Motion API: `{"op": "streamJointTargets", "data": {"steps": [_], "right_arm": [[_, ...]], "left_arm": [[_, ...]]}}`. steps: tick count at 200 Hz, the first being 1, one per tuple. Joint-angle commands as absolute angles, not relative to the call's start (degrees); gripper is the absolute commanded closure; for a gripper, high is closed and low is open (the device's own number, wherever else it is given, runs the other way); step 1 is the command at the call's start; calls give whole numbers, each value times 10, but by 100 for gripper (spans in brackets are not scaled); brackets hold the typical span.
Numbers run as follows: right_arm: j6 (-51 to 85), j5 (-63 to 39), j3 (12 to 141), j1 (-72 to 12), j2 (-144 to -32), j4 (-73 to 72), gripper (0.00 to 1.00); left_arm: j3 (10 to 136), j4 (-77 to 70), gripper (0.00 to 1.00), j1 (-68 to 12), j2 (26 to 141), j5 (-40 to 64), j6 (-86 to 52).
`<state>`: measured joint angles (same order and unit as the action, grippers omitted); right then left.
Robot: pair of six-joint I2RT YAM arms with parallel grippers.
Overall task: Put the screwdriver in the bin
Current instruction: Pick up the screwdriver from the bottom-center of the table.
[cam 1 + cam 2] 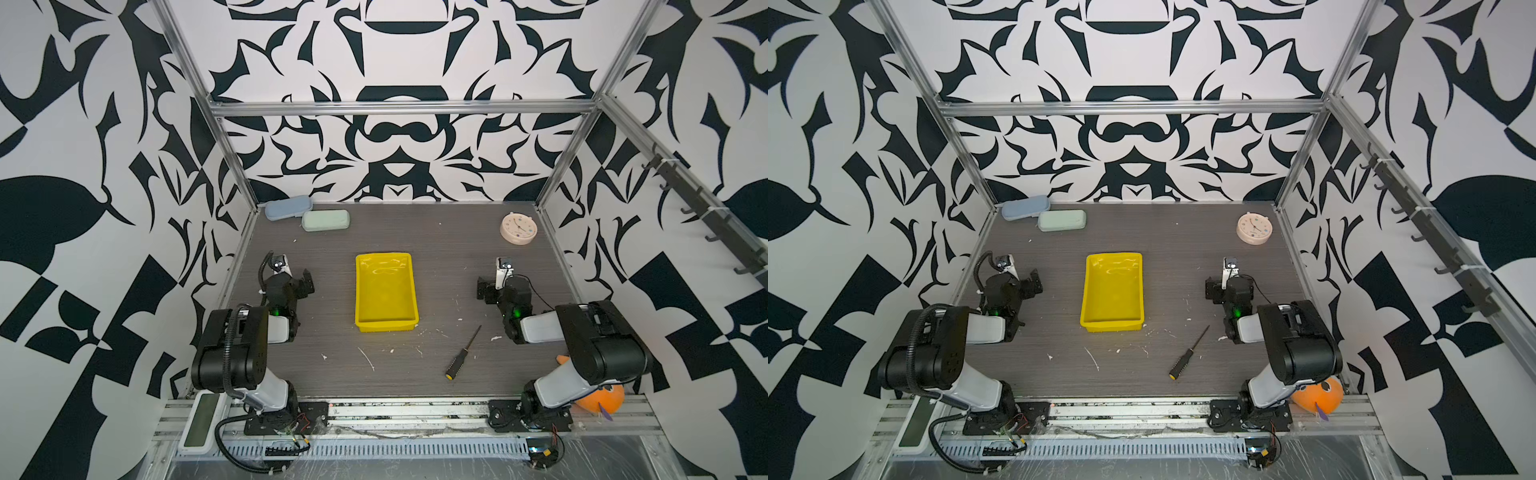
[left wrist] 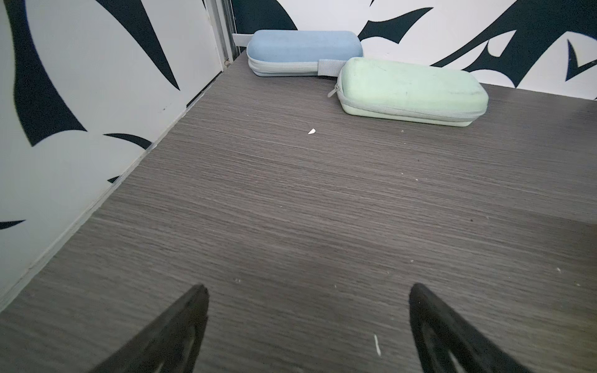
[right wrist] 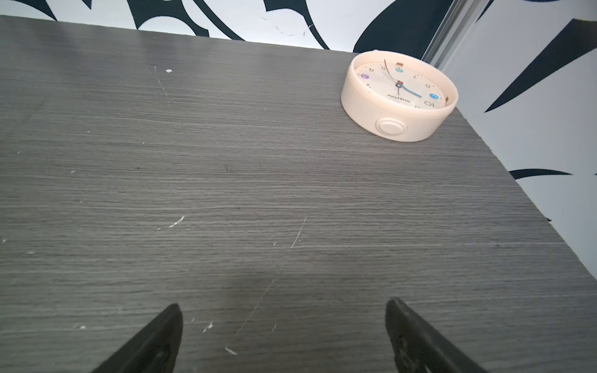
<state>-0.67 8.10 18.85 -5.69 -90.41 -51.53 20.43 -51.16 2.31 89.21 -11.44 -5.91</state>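
Both our left hand (image 2: 308,292), right hand (image 3: 282,306) gape empty; bare surface (image 1: 432,336) separates screwdriver (image 1: 464,352) from bin (image 1: 386,328); clock (image 1: 518,227), cases (image 1: 325,220) beyond.

Room: walls (image 1: 399,158) on three sides, white panels with bold black swirling shapes. Aluminium frame: crossbar (image 1: 399,109) high across the back wall; upright post (image 2: 221,32) in the corner ahead of the left hand (image 2: 308,290); second post (image 3: 452,29) ahead of the right hand (image 3: 282,305). Underfoot: surface (image 1: 436,249), dark grey wood grain. White scratches (image 3: 298,232) and flecks just ahead of the right hand. Rail of black hooks (image 1: 698,208) on the side wall beyond the right hand. Light even; soft sheen on the grain.
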Motion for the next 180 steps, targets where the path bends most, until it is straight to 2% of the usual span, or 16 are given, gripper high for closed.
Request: {"op": "streamJointTargets", "data": {"steps": [1,180], "right_arm": [[-11,80,200,-55,-889,-526,0],[-14,74,200,-56,-891,-527,0]], "left_arm": [[215,-519,1,25,889,-110,-55],[216,-518,1,25,889,-110,-55]]}}
